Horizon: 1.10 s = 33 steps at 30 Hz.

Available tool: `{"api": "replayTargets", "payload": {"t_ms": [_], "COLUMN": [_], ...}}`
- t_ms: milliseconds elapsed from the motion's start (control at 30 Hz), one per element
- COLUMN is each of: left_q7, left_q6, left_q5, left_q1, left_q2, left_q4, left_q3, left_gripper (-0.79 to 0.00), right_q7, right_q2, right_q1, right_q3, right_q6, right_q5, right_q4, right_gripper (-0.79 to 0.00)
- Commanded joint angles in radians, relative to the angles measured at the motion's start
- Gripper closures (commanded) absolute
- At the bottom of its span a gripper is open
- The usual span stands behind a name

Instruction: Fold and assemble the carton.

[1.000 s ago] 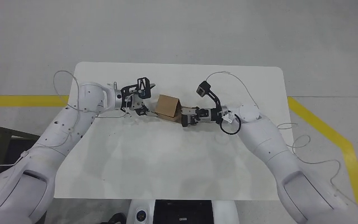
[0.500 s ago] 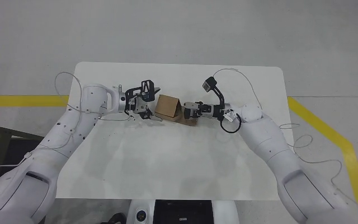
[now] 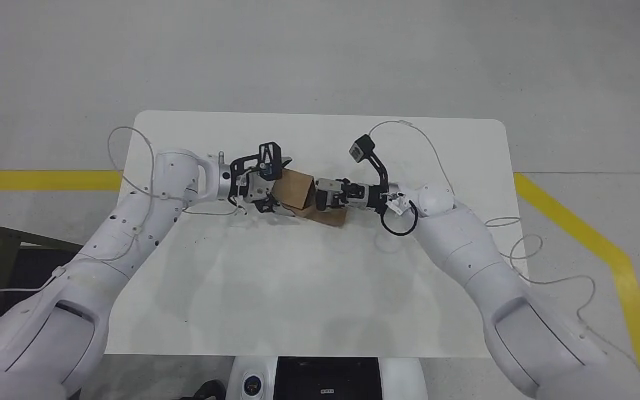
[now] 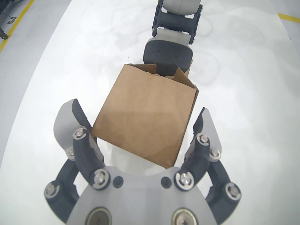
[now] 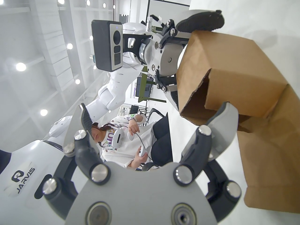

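Observation:
A brown carton (image 3: 298, 189) lies on its side on the white table (image 3: 300, 290), part folded, with one end open. My left gripper (image 3: 262, 186) is at its closed end. In the left wrist view the carton (image 4: 145, 115) sits between the spread fingers (image 4: 70, 115) of this open gripper (image 4: 138, 122). My right gripper (image 3: 326, 194) is at the open end, also open. One of its fingers (image 5: 222, 118) reaches just inside the carton's (image 5: 234, 71) mouth, and the other finger is off to the side in the air. A loose flap (image 5: 269, 165) lies flat beside it.
Thin cables (image 3: 440, 155) loop over the table behind the right arm and another cable (image 3: 120, 140) hangs by the left arm. The table's front half (image 3: 300, 300) is bare white surface. A yellow floor line (image 3: 50, 180) runs past both sides.
My right gripper has slid left up to and into the carton's open end. My left gripper has closed in from the other side, now straddling the carton's closed end.

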Motion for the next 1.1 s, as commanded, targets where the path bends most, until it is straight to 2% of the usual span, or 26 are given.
{"api": "replayTargets", "payload": {"t_ms": [0,667,1067], "left_q7": [0.005,0.028,0.027], "left_q6": [0.000,0.000,0.000], "left_q5": [0.003,-0.010,-0.031], "left_q1": [-0.001,-0.019,-0.028], "left_q2": [0.001,0.027,0.047], "left_q4": [0.002,0.006,-0.002], "left_q3": [0.006,0.036,0.058], "left_gripper": [-0.785,-0.785,-0.785], "right_q7": [-0.005,-0.064,-0.057], "right_q2": [-0.009,-0.096,-0.122], "right_q1": [0.002,0.025,0.038], "right_q3": [-0.006,-0.051,-0.054], "right_q6": [-0.005,-0.064,-0.057], "right_q5": [0.006,0.011,-0.002], "right_q4": [0.012,0.110,0.143], "right_gripper": [-0.785,-0.785,-0.785]}}
